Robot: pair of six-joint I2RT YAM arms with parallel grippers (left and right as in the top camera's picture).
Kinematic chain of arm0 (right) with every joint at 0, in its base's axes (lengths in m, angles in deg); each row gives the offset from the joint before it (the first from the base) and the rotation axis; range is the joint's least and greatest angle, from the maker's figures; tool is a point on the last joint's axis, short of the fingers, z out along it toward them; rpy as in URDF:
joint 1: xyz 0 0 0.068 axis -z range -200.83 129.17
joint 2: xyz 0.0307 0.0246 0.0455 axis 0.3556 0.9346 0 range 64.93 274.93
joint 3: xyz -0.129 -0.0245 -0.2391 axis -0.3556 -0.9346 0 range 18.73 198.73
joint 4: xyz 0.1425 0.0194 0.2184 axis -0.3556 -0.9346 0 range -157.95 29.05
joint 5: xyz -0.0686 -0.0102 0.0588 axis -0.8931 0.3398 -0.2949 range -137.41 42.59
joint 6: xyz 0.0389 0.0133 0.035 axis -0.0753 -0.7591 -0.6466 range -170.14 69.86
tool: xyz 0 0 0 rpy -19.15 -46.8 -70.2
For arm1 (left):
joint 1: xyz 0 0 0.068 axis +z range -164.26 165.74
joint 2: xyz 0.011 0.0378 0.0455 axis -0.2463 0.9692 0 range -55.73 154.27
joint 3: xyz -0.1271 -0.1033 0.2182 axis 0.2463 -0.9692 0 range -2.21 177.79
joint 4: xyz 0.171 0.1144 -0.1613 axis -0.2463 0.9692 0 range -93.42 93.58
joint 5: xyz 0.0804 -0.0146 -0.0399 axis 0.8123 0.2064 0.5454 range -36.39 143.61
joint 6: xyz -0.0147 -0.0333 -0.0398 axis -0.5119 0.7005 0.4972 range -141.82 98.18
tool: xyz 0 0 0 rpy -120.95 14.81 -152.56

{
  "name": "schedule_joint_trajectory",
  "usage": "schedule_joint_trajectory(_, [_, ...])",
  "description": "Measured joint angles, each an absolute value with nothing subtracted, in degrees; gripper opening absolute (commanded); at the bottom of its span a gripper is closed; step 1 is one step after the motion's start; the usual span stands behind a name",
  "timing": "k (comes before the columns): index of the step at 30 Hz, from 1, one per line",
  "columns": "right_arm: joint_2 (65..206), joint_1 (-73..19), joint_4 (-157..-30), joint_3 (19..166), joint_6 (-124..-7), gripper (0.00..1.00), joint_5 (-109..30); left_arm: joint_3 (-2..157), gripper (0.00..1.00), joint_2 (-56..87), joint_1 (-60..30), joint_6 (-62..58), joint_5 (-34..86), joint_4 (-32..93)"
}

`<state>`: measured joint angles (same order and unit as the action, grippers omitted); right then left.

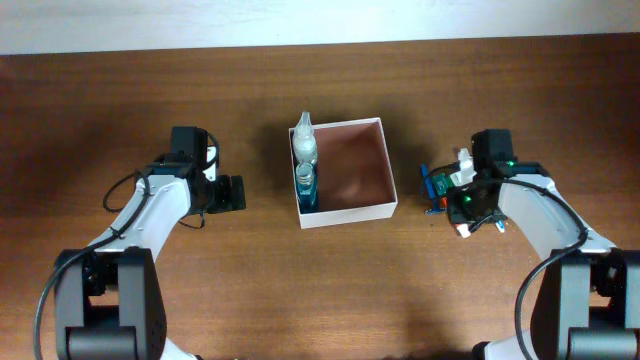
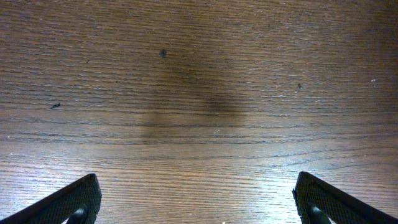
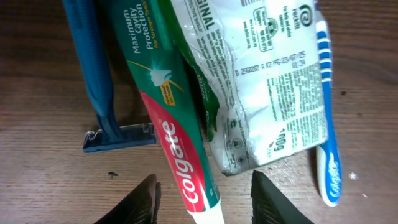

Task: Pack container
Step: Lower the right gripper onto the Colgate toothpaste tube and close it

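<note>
Lying at the middle of the tabletop (image 1: 320,300), the container (image 1: 355,165) is being occupied along its left wall by a pale bottle (image 1: 304,140) and a teal bottle (image 1: 305,186); the remaining floor is being left bare. Well to its right, the right claw (image 3: 205,205) is being held partly open astride the cap end of the toothpaste tube (image 3: 168,124), with nothing gripped yet.

Risk, as judged: the packet (image 3: 261,81) lying against the tube may be pinched along with it, or the tube may be squeezed out, since only its narrow end is being straddled.

The left claw (image 2: 199,202) is being held wide open and empty, well left of the container.
</note>
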<state>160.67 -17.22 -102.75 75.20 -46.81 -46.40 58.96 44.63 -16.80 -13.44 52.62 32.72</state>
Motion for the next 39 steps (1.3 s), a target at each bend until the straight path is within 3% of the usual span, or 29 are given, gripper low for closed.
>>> schedule_joint_trajectory(39, [161.5,-20.9,-102.4,75.1,-44.1,0.36,-46.1,59.0,0.99,44.6,-16.8,-13.4,52.6,32.7])
